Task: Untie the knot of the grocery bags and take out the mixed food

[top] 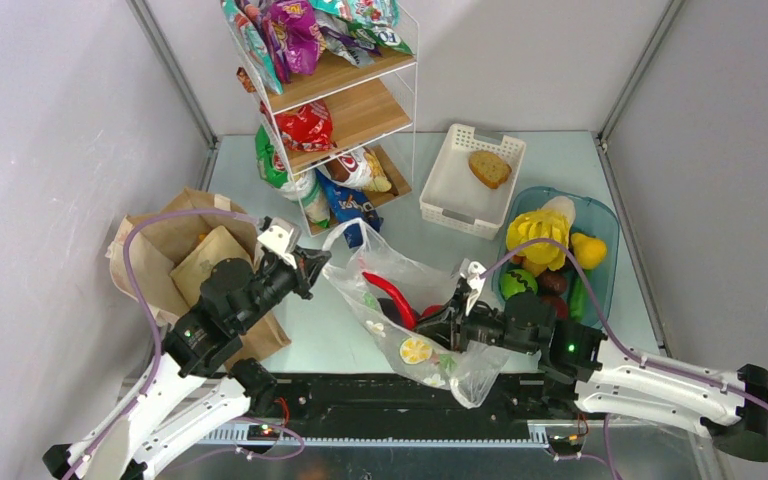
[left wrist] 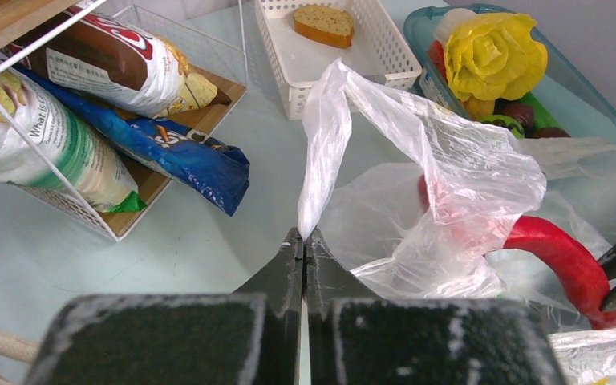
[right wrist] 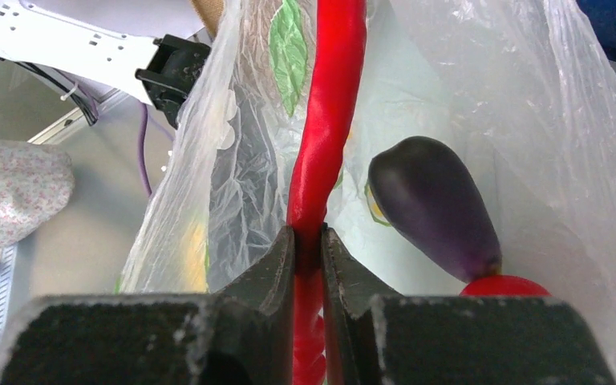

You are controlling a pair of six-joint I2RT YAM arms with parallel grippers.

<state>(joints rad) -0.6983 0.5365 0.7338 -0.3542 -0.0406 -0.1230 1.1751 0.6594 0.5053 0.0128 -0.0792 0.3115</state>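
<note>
The plastic bag (top: 410, 272) lay open on the worktop (top: 325, 335) between the arms, with the paper bag (top: 175, 250) to its left. The left fingers (left wrist: 282, 277) were closed flat on the bag's handle tip. Inside the bag, the right fingers (right wrist: 275, 269) pinched the chili (right wrist: 329, 120) beside the eggplant (right wrist: 433, 204).

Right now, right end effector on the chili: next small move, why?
Probably raise the right end effector, drawing the red chili out of the plastic bag: its jaws are shut on the chili, the left end effector pinches the bag's handle, and the eggplant lies beside it.
</note>
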